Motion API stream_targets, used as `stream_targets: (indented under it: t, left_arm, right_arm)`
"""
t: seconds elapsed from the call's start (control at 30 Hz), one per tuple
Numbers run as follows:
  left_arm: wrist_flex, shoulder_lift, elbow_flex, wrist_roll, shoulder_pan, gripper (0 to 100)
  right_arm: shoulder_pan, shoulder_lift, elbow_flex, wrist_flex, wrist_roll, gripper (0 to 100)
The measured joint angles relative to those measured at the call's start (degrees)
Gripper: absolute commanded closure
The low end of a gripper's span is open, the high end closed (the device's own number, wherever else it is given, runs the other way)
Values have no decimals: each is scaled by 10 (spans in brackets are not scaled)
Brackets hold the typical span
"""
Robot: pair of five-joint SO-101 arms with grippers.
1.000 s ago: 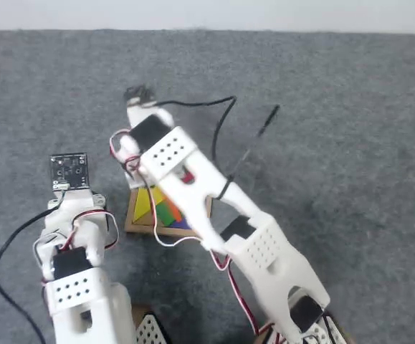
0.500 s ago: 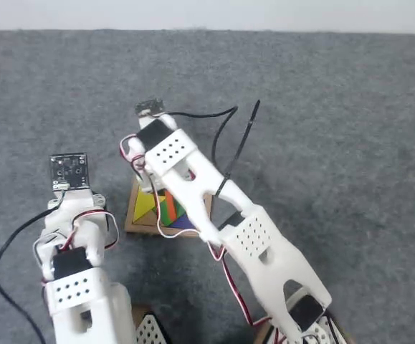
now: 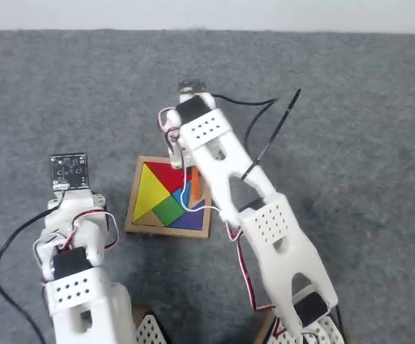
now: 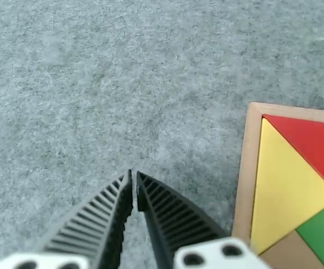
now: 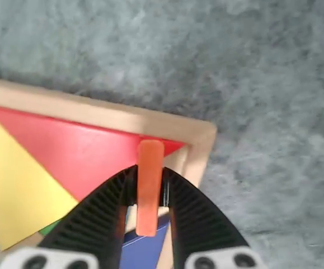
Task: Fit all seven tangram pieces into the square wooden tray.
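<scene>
The square wooden tray (image 3: 132, 212) lies on the grey carpet, holding yellow (image 3: 148, 195), red (image 3: 165, 174), green (image 3: 167, 211) and blue (image 3: 187, 221) tangram pieces. My right gripper (image 5: 148, 185) hangs over the tray's far right corner (image 5: 202, 140), shut on an orange piece (image 5: 149, 185) held on edge above the red triangle (image 5: 83, 151). In the high view the orange piece (image 3: 196, 183) shows beside the right arm. My left gripper (image 4: 134, 185) is shut with nothing in it, over carpet just left of the tray (image 4: 251, 168).
Grey carpet (image 3: 350, 129) surrounds the tray on all sides. The right arm (image 3: 229, 186) reaches across the tray's right side, hiding part of it. The left arm (image 3: 74, 236) stands at the near left.
The right arm has swung from the tray's left side to its far right corner, uncovering the pieces in the tray. The left arm has stayed still.
</scene>
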Motion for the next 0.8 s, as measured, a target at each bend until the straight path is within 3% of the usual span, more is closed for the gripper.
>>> stream_targets:
  t: [0.3, 0.8]
  left_arm:
    - [0, 0, 0, 0, 0, 988]
    - [0, 0, 0, 0, 0, 988]
  right_arm:
    - [-30, 1, 0, 0, 0, 992]
    - [-30, 1, 0, 0, -80, 991]
